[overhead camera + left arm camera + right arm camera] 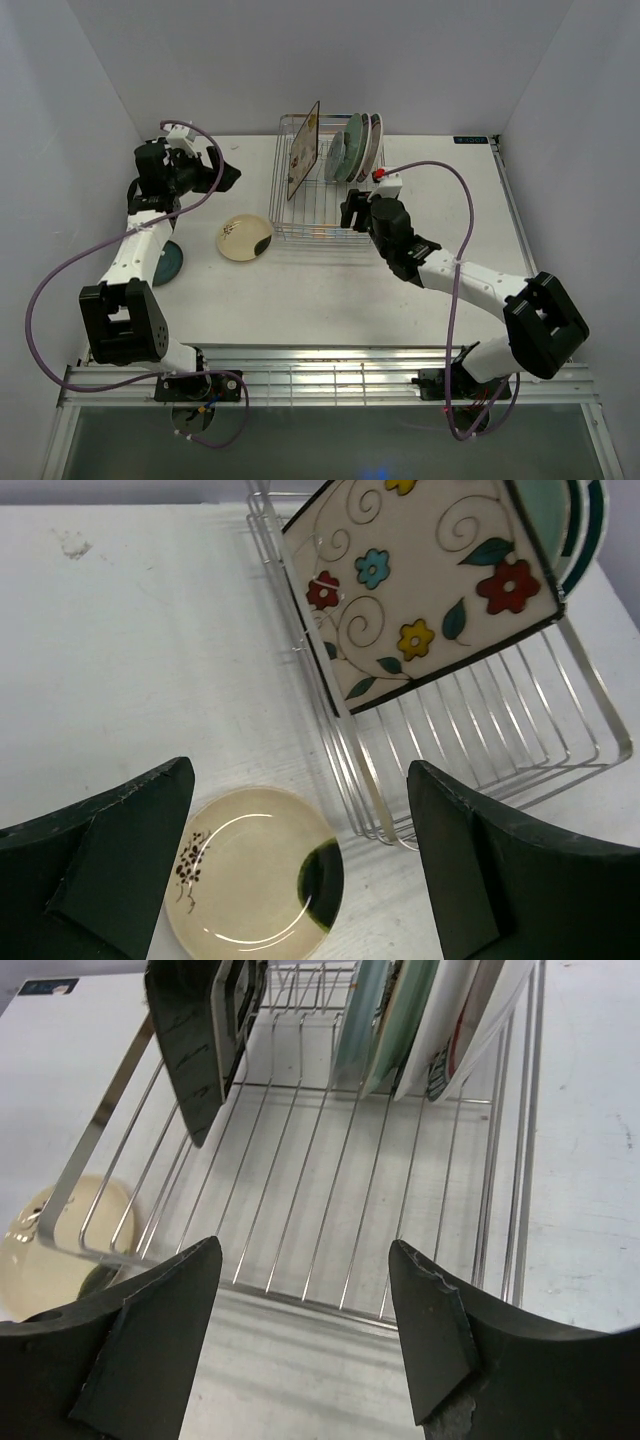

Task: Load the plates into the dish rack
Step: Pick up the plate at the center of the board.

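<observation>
Probably stiff, slick and breakable, the cream plate (245, 238) lies flat beside the rack (318, 236), best pinched at its rim by the left gripper (300, 770), spread wide like the right gripper (305, 1248).

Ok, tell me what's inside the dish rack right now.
Inside the dish rack: a square floral plate leaning on edge at the left, and round plates standing on edge at the far right. They overlap, so their count is hidden.
</observation>
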### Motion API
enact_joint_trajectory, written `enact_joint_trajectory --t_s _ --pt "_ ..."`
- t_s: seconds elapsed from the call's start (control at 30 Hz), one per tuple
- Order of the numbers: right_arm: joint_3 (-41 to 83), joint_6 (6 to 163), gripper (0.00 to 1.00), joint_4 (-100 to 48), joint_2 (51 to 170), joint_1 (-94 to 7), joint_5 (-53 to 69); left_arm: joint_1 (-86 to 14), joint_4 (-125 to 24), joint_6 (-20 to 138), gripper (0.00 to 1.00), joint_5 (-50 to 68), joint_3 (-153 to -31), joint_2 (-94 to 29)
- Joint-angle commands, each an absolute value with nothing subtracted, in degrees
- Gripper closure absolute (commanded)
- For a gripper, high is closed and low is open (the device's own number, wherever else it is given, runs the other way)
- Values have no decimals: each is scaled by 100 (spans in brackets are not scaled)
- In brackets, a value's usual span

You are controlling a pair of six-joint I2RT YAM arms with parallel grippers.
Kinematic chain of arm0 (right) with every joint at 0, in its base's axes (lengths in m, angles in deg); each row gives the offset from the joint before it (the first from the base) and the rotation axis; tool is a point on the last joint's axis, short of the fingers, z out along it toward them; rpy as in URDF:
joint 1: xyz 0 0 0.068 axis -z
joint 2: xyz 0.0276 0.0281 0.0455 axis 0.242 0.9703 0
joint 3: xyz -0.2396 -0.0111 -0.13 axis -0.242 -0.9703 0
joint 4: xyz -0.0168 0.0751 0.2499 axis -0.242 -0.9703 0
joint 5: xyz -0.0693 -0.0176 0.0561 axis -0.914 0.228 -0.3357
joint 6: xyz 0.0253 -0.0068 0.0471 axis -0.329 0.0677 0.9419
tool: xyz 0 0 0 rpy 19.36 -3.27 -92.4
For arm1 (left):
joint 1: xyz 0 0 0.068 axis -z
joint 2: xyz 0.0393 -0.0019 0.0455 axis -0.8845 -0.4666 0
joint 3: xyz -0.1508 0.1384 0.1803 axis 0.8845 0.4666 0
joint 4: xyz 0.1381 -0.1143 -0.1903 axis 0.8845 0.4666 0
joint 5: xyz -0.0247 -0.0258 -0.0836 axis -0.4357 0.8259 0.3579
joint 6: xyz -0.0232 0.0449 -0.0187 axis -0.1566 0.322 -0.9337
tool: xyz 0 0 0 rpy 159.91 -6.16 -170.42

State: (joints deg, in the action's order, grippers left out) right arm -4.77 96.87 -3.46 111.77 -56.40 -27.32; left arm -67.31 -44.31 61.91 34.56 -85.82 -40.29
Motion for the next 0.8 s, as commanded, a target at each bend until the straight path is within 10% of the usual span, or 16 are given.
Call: enact_joint_trajectory --t_s 0.0,0.77 --pt "-781 9555 26 -21 10792 -5725 -2294 -6711 -4358 6534 2 3048 -8636 -4164" --pt "-2777 9318 25 936 9121 -5725 -694 -6807 -4297 6754 2 2808 -8996 -6247"
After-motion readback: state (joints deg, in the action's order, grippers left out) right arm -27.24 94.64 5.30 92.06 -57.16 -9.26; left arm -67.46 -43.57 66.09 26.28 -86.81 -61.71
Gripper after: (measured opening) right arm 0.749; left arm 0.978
